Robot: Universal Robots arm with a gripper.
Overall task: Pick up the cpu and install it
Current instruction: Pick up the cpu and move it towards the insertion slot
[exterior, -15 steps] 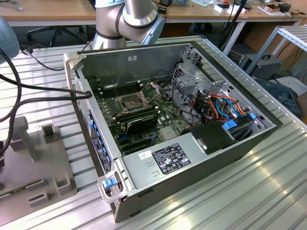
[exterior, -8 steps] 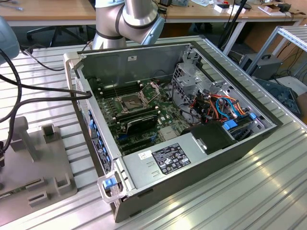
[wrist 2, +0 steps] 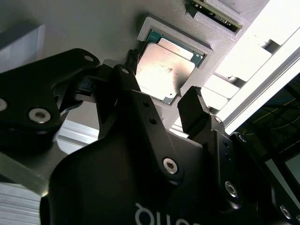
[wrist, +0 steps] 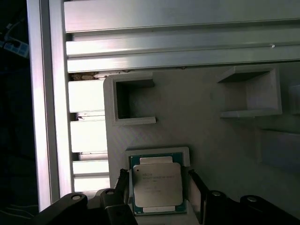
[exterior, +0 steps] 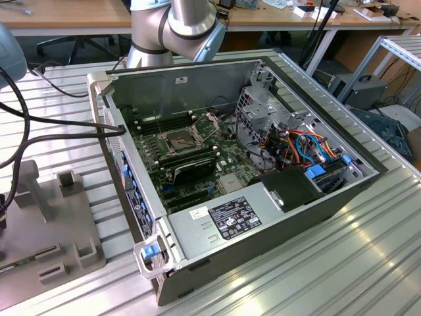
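The cpu (wrist: 156, 185) (wrist 2: 161, 70), a flat square chip with a dull silver top on a green board, lies in a shallow pocket of a grey holder plate (wrist: 197, 122). My gripper (wrist: 159, 187) (wrist 2: 163, 86) is open and straddles it. One black fingertip (wrist: 123, 185) stands at one side of the chip and the other (wrist: 197, 187) at the opposite side, outside the pocket rim. In the exterior view the open computer case (exterior: 217, 85) shows the dark square socket (exterior: 179, 139) on the motherboard, with its metal frame (exterior: 210, 122) hinged up.
The holder plate (exterior: 66, 224) with raised pockets sits at the exterior view's left on a ribbed aluminium table (exterior: 368, 263). Black cables (exterior: 52, 122) run across toward the case. Drive cages, coloured wires (exterior: 296, 145) and a power supply (exterior: 223, 217) fill the case's other side.
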